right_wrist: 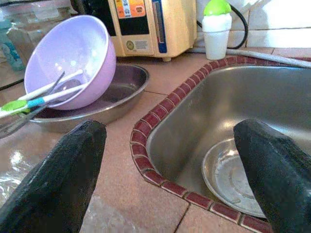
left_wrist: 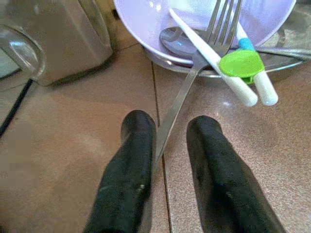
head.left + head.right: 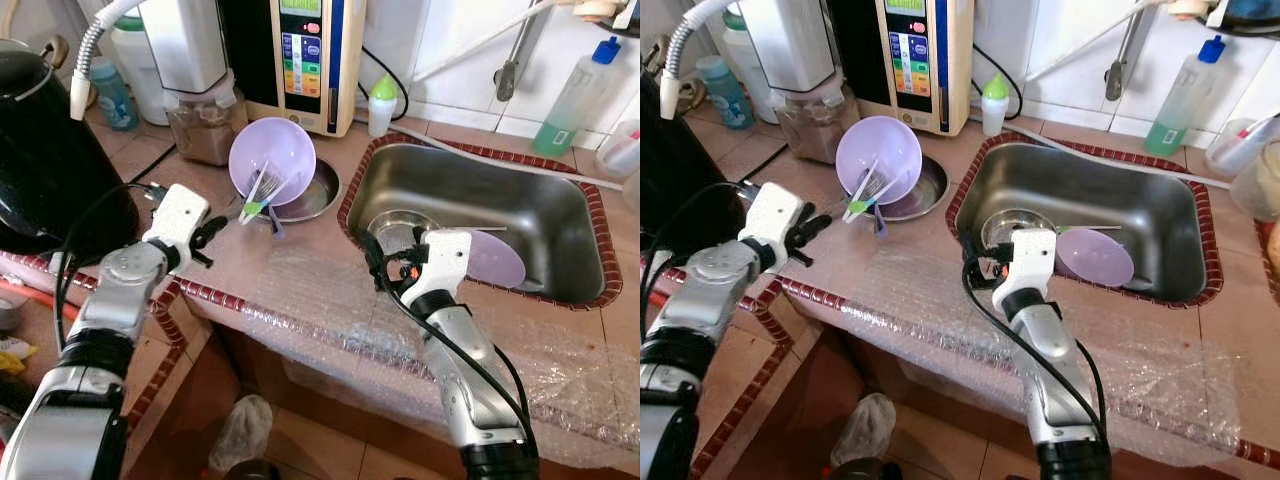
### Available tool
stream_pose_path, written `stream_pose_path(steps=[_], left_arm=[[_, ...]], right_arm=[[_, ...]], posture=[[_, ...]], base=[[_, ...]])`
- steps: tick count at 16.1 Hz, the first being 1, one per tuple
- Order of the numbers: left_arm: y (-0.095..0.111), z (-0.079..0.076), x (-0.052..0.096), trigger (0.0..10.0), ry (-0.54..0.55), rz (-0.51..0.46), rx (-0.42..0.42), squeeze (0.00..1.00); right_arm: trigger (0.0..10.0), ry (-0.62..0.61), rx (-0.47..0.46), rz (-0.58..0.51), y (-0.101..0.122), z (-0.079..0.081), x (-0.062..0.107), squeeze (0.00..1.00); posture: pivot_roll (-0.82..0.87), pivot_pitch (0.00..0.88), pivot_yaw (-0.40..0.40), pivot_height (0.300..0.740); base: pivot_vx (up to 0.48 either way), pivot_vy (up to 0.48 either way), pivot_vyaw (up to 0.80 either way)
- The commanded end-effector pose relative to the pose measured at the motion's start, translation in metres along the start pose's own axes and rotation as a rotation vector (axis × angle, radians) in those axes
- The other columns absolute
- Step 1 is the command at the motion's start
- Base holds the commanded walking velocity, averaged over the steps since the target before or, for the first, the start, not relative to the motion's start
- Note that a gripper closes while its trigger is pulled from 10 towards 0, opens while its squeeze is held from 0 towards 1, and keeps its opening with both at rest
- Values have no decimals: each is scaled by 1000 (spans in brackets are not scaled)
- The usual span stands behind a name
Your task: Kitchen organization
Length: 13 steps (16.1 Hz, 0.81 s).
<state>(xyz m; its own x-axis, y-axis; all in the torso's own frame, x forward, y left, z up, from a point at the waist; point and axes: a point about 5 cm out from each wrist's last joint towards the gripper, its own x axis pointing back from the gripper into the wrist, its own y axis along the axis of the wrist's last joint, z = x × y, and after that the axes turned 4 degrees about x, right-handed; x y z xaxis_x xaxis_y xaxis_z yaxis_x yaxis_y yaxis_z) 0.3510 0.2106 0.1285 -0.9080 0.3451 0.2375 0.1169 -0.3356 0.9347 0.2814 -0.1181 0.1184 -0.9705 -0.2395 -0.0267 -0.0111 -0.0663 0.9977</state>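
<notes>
While the left gripper (image 2: 167, 145) sits low over the tiled counter (image 3: 300, 270), its two black fingers (image 2: 129, 160) stand a narrow way apart with the thin handle of a fork (image 2: 194, 68) running between them; I cannot tell whether the fingers actually pinch the handle or only flank it. The fork's tines rest up inside a lilac bowl (image 3: 272, 155), which is tipped on its side in a shallow steel dish (image 3: 312, 195) at the back of the counter, just beside the sink's left rim. Two white utensils (image 2: 228, 80), one with a bright green clip on it, lean out of the same bowl across the fork, their ends hanging over the counter.

Over the front-left corner of the steel sink (image 3: 480, 215), the right gripper (image 1: 170, 160) is spread wide and holds nothing. Below it in the basin lie a small round steel plate (image 1: 228, 177) and, further right, a lilac plate (image 3: 495, 258).

Bubble wrap (image 3: 330, 310) covers the counter's front edge. Along the back wall stand a cream water machine (image 3: 305, 60), a small white bottle with a green cap (image 3: 381, 103), and a soap bottle with green liquid (image 3: 575, 100) beyond the sink's far-right corner.
</notes>
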Motion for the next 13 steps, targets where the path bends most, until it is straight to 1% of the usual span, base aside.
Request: stream_pose_path(steps=[1, 3, 4, 7, 8, 9, 10, 11, 12, 13], left_arm=[[7, 1, 2, 10000, -2, -28, 1, 1000], [10, -4, 5, 10000, -18, -61, -24, 1000], [10, -10, 9, 10000, -39, -84, -61, 1000], [5, -20, 15, 10000, -65, -90, -90, 1000], [2, -23, 17, 10000, -70, -90, -123, 1000], [2, -25, 18, 10000, -70, -95, -133, 1000], [2, -28, 18, 10000, -57, -116, -179, 192], [2, -29, 18, 10000, -55, -122, -186, 192], [2, -30, 17, 10000, -42, -130, -183, 0], [1, -31, 16, 10000, -37, -131, -181, 0]], right_arm=[[10000, 1, 5, -8, 3, 0, 0, 0], [10000, 1, 6, -7, 3, -1, 0, 0], [10000, 1, 7, -7, 3, -1, 0, 0], [10000, 3, 8, -7, 3, -2, 0, 0], [10000, 3, 9, -6, 3, -2, 0, 0], [10000, 4, 9, -5, 3, -2, 0, 0], [10000, 5, 9, -5, 3, -1, 0, 0], [10000, 5, 9, -5, 3, -2, 0, 0], [10000, 5, 9, -5, 3, -2, 0, 0], [10000, 5, 9, -6, 3, -2, 0, 0]], posture=[[-8, 10, 62, 740], [-9, 8, 60, 740], [-8, 8, 59, 740], [-8, 12, 55, 740], [-8, 12, 55, 740], [-8, 12, 55, 740], [-8, 13, 52, 740], [-8, 13, 52, 740], [-8, 13, 52, 740], [-13, 16, 50, 740]], base=[[0, 0, 0], [0, 0, 0], [0, 0, 0], [0, 0, 0], [0, 0, 0], [0, 0, 0], [0, 0, 0], [0, 0, 0], [0, 0, 0], [0, 0, 0]])
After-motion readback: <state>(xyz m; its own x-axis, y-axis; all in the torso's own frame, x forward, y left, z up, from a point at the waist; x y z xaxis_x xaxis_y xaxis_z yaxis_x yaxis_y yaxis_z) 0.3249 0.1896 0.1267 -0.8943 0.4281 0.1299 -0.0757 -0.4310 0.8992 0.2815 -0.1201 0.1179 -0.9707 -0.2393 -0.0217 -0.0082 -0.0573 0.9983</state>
